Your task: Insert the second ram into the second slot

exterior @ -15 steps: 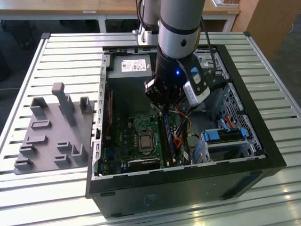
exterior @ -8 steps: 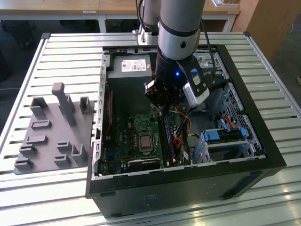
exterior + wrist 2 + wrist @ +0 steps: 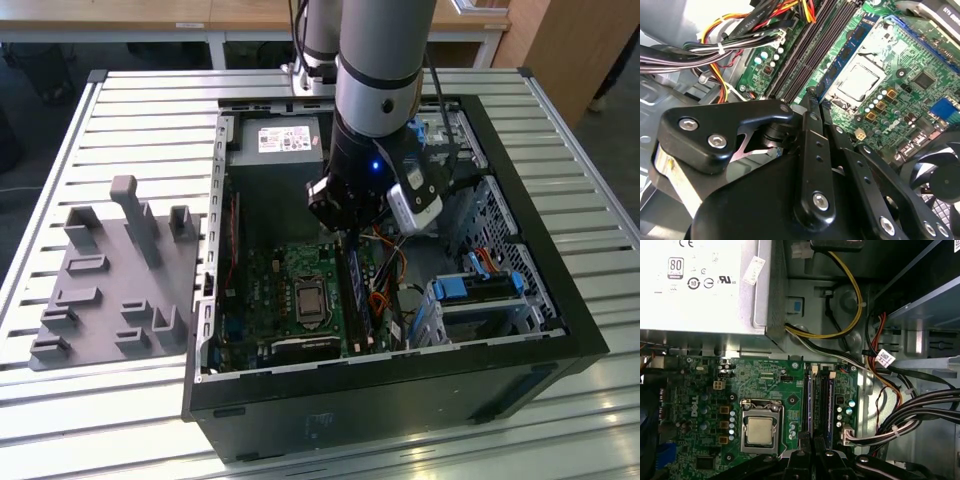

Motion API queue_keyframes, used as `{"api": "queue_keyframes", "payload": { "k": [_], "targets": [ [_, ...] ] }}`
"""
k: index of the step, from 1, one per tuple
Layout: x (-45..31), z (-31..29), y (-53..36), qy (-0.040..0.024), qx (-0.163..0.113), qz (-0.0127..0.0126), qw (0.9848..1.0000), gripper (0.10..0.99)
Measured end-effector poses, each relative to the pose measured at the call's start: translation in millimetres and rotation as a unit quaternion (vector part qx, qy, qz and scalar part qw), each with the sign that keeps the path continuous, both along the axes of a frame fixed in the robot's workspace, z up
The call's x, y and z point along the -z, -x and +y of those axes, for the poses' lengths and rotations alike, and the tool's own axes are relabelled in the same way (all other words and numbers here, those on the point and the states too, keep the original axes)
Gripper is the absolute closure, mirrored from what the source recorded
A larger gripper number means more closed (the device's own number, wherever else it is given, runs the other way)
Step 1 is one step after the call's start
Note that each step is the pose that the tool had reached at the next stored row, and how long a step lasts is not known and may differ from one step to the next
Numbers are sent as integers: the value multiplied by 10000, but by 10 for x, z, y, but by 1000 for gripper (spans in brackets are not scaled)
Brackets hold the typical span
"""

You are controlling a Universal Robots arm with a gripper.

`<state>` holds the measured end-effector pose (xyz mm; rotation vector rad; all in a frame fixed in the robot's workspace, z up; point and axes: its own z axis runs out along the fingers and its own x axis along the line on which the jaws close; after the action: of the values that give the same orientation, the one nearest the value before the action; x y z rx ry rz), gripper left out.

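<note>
Slatted metal bench (image 3: 580, 140), broad, with bare slats along the exterior view's right. On it, at the exterior view's left, a grey fixture plate (image 3: 110, 290), well apart from the work. Beside the plate an open black computer case (image 3: 400, 400), lying on its side, closed in by raised walls on all four edges.

Not much free room inside. Grey power supply (image 3: 285, 150) against the far wall. Drive cage (image 3: 440, 315) with blue latches (image 3: 478, 287) along the wall at the exterior view's right. Green motherboard (image 3: 765, 380) flat on the bottom. Bundle of cables (image 3: 920, 407) between the drive cage and the memory slots (image 3: 819, 400), leaving only a narrow lane there.

Arm (image 3: 380, 70) almost upright, reaching from above into the middle of the case. Hand (image 3: 344, 238) pointing straight down, above the memory slots, near the cables and near the processor socket (image 3: 760, 430). Nearly shut, holding a thin blue stick.

Two thin blue sticks edge-up, one in the slots, the other held above them. Taken here as the second ram (image 3: 808, 400): the stick just beside the socket, held in the fingers, not yet seated, not tilted, long axis parallel to the socket's side, one end toward the power supply, the other toward the opposite wall. Other blue stick (image 3: 830, 405) parallel to it, on the cable side.
</note>
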<state>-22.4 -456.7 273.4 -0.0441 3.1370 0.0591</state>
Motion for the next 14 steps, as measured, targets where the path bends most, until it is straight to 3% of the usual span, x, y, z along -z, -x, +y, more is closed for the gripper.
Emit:
{"api": "queue_keyframes", "payload": {
  "k": [14],
  "targets": [
    [105, -4, -3, 0, 69, 0, 10000, 949]
  ]
}}
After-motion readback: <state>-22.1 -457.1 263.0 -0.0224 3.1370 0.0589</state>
